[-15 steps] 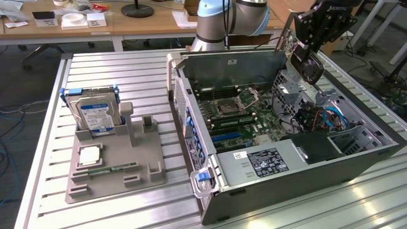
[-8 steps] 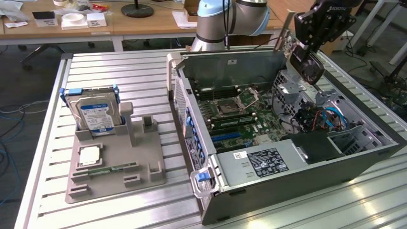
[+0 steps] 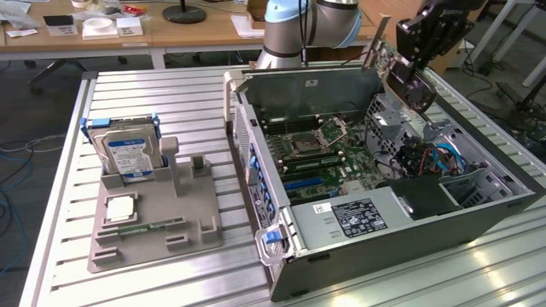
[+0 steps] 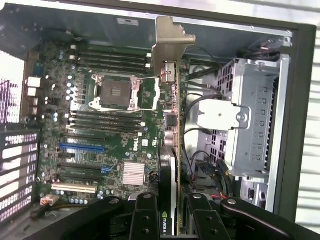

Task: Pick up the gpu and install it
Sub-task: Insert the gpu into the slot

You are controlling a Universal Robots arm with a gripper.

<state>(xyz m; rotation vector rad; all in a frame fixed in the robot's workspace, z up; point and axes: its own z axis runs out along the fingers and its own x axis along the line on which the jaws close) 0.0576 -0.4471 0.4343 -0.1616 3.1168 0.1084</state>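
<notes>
The gpu (image 3: pixel 415 88) is a thin dark card with a black fan cooler and a silver end bracket (image 3: pixel 376 46). It hangs tilted above the open computer case (image 3: pixel 401 236), over the far right side of the motherboard (image 3: pixel 320 150). My gripper (image 3: pixel 410 64) is shut on the card's upper edge. In the wrist view the gpu (image 4: pixel 173 150) appears edge-on between my black fingers (image 4: pixel 145 220), with its bracket (image 4: pixel 170 45) pointing toward the case's rear wall. The gripper (image 4: pixel 172 222) clamps the card well above the blue expansion slot (image 4: pixel 82 147) and the other slots.
A grey fixture tray (image 3: pixel 153 217) in the exterior view's left holds a silver hard drive (image 3: pixel 130 153), a processor chip and a green memory stick. A drive cage (image 4: pixel 255 120) and cables line one side of the case. The power supply (image 3: pixel 354 217) sits at the case's near end.
</notes>
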